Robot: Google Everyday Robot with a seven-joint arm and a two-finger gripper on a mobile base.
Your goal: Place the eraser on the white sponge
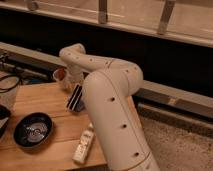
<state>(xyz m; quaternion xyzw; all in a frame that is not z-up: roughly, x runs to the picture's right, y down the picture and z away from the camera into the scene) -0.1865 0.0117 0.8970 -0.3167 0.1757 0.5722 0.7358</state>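
My gripper (pixel 75 98) hangs low over the wooden table (pixel 47 102), near its back middle, at the end of my white arm (pixel 107 95), which fills the centre of the camera view. It looks dark and striped. I cannot make out an eraser in it or on the table. No white sponge shows; my arm hides the right part of the table.
A small cup (pixel 60 78) stands just behind and left of the gripper. A black bowl (pixel 32 131) sits at the front left. A white bottle (pixel 83 145) lies near the front edge by my arm. Cables (pixel 10 82) lie at the far left. A dark wall with a ledge runs behind.
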